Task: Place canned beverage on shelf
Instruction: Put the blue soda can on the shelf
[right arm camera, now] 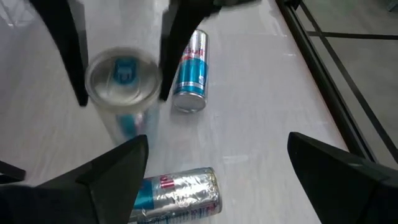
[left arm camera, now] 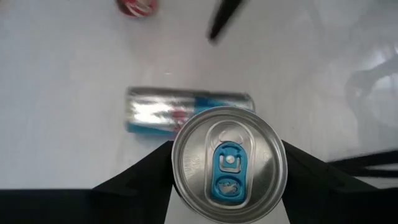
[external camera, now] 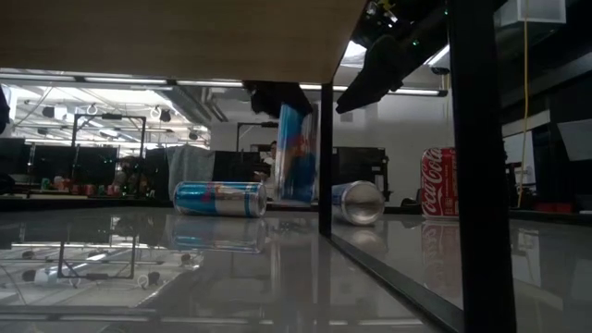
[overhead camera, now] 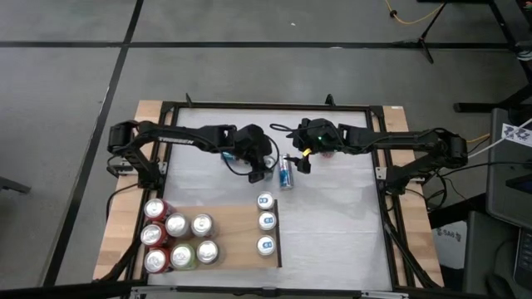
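- The white table [overhead camera: 332,216] sits on a grey floor; in the low view a dim room with ceiling lights lies behind it.
- The shelf [overhead camera: 241,237], a light wood-grain panel, covers the near-left part of the table. It carries three upright blue-tabbed cans along its dark-edged side [overhead camera: 265,222] and a cluster of seven upright cans [overhead camera: 179,241], red, silver and green, at its other end.
- My left gripper [overhead camera: 264,166] is over mid-table, beyond the shelf. Its fingers [left arm camera: 140,177] are clenched on an upright blue-and-silver can [left arm camera: 228,163], one finger on each side of the body just below the rim.
- My right gripper [overhead camera: 301,159] hovers just beside it, fingers [right arm camera: 112,171] spread wide, holding nothing.
- The held can is not on the shelf; in the low view [external camera: 298,153] it stands upright at mid-table, above the lying cans; I cannot tell whether its base touches the surface.
- Left wrist view: the can's top with its blue pull tab, a second blue-and-silver can lying on its side [left arm camera: 186,112] behind it, and a red can [left arm camera: 138,6] farther off.
- Right wrist view: two lying cans at once [right arm camera: 191,71] [right arm camera: 174,196], one either side of the held can [right arm camera: 123,84], with my left fingers flanking it.
- Low view only: an upright red cola can [external camera: 439,182] on the table; the high view shows just one lying can [overhead camera: 286,174] clearly.
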Controlling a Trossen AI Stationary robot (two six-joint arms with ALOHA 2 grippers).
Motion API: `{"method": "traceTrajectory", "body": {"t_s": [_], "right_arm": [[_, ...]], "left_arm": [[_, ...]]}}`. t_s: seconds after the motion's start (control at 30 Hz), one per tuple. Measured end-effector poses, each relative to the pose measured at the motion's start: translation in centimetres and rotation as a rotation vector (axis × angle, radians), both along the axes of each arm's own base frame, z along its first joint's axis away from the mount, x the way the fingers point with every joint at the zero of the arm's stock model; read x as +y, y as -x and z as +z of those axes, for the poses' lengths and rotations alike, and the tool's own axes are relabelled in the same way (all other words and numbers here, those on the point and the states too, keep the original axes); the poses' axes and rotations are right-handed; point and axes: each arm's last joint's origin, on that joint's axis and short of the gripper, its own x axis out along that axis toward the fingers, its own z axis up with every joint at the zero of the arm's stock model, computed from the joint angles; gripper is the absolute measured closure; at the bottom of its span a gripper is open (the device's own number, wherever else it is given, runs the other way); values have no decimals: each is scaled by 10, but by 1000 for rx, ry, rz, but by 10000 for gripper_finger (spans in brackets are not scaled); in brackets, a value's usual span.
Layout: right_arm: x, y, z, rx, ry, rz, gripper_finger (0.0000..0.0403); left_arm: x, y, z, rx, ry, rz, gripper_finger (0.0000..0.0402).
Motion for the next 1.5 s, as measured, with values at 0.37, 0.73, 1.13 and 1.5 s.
{"method": "traceTrajectory", "body": {"t_s": [0.37,0.73,1.13,1.5], "right_arm": [[0,0,0,-1,5,-6,26],[0,0,0,-1,5,-6,26],[-1,0,0,-1,5,-8,26],[-1,0,1,-7,6,-7,26]], "left_arm": [[3,5,89,60,-75,73,181],[-5,31,174,40,-66,111,181],[-75,62,207,49,-11,184,181],[-152,90,209,10,15,213,182]]}}
